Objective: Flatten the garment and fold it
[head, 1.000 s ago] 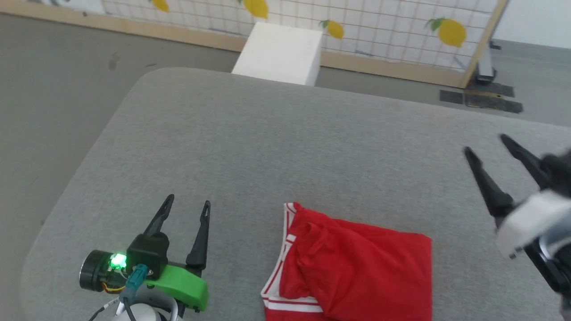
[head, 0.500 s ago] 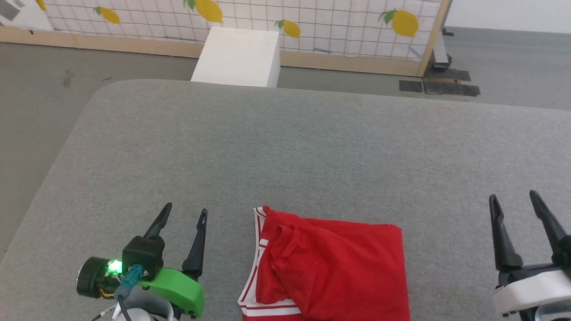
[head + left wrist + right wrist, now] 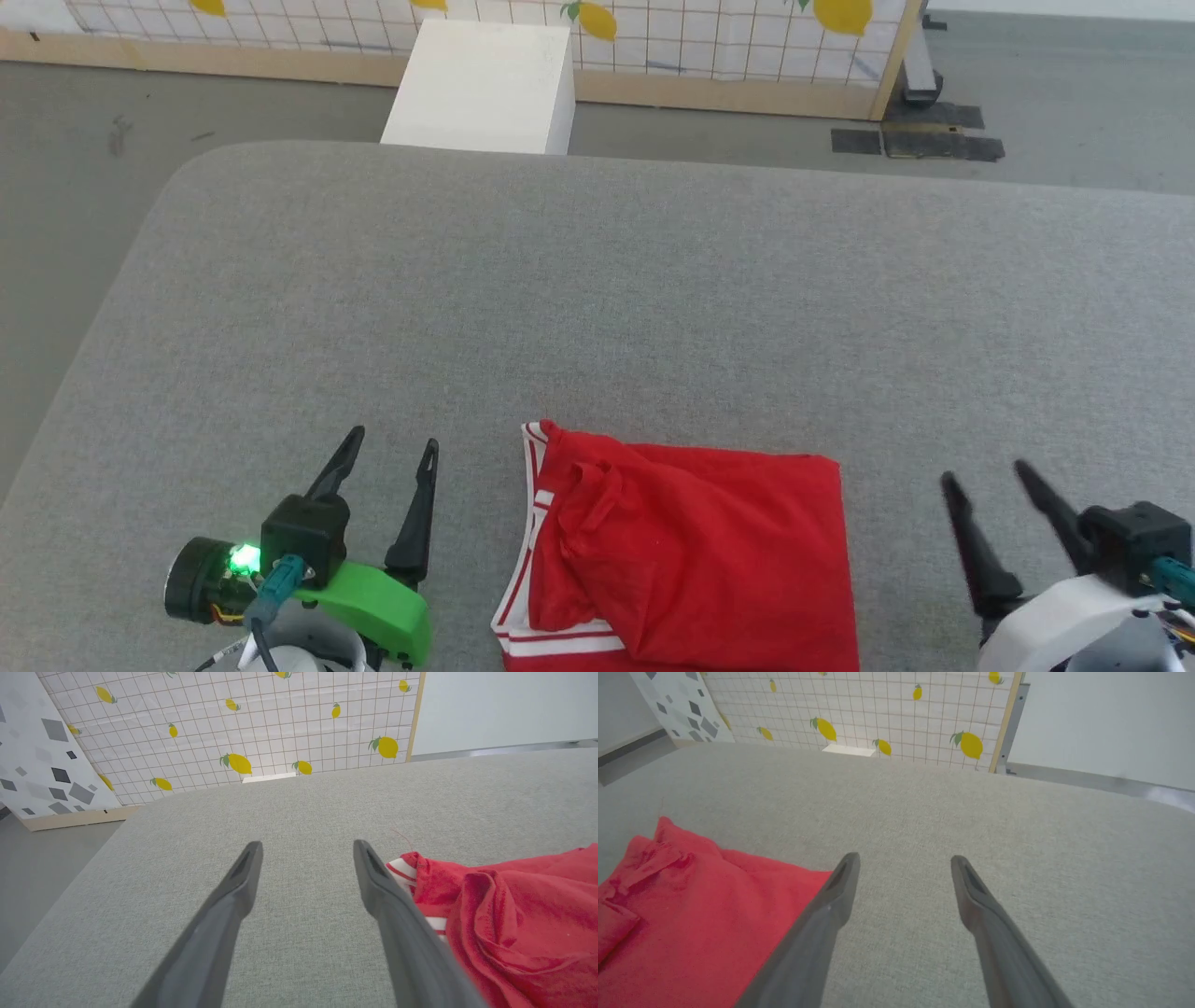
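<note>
With the garment (image 3: 691,560) lying folded at the near edge of the tabletop (image 3: 597,280), between the left gripper (image 3: 394,439) and right gripper (image 3: 985,472), both fully open and empty, any withdrawal should likely stay clear of the rumpled left fold.

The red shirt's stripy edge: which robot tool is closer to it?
Left. The left tool sits just beside the stripy edge of the red shirt, open and not touching. The right tool is open too, across the shirt on its plain red side.
</note>
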You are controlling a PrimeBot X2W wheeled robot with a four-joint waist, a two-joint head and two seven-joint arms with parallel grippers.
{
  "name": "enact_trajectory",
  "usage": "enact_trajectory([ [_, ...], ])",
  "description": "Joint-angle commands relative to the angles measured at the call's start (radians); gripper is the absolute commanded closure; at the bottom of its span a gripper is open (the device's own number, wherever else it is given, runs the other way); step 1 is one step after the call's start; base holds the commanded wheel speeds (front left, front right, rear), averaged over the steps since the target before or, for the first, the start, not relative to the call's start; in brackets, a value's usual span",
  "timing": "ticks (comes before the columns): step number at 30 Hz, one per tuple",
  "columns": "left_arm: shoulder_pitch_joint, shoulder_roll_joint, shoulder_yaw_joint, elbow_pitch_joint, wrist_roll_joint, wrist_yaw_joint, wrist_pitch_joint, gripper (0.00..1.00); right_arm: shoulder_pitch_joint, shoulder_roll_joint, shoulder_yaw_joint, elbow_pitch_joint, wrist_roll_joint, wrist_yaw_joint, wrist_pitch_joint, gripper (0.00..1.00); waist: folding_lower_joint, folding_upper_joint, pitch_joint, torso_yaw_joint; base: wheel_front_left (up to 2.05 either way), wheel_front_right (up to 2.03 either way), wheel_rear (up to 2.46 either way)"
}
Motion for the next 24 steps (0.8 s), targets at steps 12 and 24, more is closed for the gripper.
enact_trajectory([
  [12, -0.028, -0.012, -0.025, 0.011, 0.030, -0.002, -0.013, 0.00, -0.040, -0.066, 0.088, -0.011, 0.385, -0.001, 0.604, 0.00, 0.0000, 0.0000, 0.062, 0.050, 0.00, 0.00, 0.00],
  [24, -0.082, -0.037, -0.044, 0.034, 0.046, -0.009, -0.022, 0.00, -0.139, 0.030, 0.043, 0.064, 0.418, -0.001, 0.901, 0.00, 0.0000, 0.0000, 0.122, 0.122, 0.00, 0.00, 0.00],
])
